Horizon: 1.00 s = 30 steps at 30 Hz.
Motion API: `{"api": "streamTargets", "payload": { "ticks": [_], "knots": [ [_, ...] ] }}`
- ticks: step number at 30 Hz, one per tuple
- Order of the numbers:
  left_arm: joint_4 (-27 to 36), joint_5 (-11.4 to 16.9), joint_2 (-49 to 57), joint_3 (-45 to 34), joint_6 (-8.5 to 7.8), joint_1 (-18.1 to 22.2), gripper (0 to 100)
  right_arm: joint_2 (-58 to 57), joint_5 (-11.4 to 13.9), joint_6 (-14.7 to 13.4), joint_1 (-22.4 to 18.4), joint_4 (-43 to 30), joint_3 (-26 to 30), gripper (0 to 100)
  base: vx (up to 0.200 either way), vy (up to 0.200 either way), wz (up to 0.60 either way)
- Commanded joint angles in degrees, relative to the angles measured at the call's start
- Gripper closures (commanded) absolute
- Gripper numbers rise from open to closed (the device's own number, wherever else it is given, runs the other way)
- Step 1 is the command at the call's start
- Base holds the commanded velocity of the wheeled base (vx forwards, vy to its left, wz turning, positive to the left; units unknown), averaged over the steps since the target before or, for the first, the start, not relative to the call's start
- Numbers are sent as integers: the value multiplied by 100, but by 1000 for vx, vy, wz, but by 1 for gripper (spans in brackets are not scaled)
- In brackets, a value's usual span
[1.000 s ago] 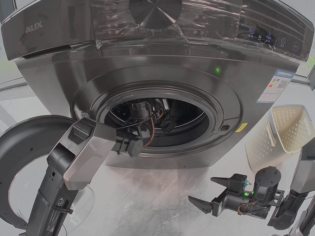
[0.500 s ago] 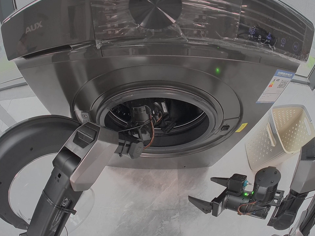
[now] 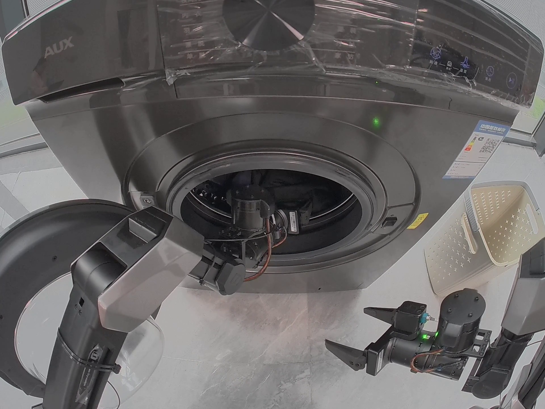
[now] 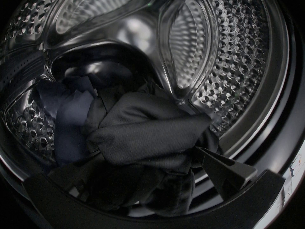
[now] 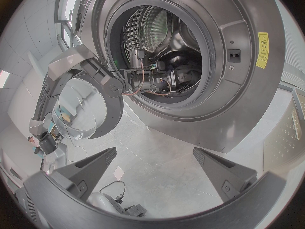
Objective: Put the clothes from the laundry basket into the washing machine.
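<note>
Washing machine (image 3: pixel 272 115): door (image 3: pixel 40 245) swung open. Laundry basket (image 3: pixel 494 228) tipped beside it, looks empty. Dark clothes (image 4: pixel 139 134) heaped in drum (image 4: pixel 241 48). Left gripper (image 4: pixel 146 151) at drum mouth, jaws spread, gripping nothing. Right gripper (image 3: pixel 347 328) spread over floor (image 3: pixel 272 336). Loading looks nearly complete.

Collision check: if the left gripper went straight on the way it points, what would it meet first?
The left gripper would first meet the dark clothes in the drum, seemingly close ahead.
</note>
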<state>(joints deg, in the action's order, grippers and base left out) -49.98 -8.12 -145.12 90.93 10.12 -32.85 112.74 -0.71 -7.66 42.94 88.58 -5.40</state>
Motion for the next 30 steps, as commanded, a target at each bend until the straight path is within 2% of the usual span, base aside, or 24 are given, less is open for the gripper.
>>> {"api": "streamTargets", "payload": {
  "ticks": [1,2,4,8,12,15,20,28,29,30],
  "knots": [
    [85,135,71,-163,-45,-11,0,11,0,1,4,2,-5,0,0,0,0],
    [85,126,19,-128,-80,-2,100,11,0,1,-4,2,-5,0,0,0,0],
    [111,126,-52,-67,-142,25,100,11,0,1,-4,2,-5,0,0,0,0],
    [111,47,-315,470,-150,42,100,3,0,1,4,2,-14,0,0,0,0],
    [138,-419,-623,1331,-159,121,100,-24,9,1,-4,2,-22,0,0,0,0],
    [138,-586,-781,1849,-142,200,100,-33,9,1,-13,2,-40,0,0,0,0],
    [76,-621,-983,2366,-133,315,100,3,0,1,-4,2,-40,0,0,0,0],
    [103,-621,-1001,2366,-133,315,100,-6,0,1,-13,2,-40,0,0,0,0],
    [120,-621,-992,2366,-133,297,0,-15,9,1,-22,2,-40,0,0,0,0],
    [120,-621,-992,2366,-133,288,0,-15,9,1,-22,2,-40,0,0,0,0]
  ]
}}
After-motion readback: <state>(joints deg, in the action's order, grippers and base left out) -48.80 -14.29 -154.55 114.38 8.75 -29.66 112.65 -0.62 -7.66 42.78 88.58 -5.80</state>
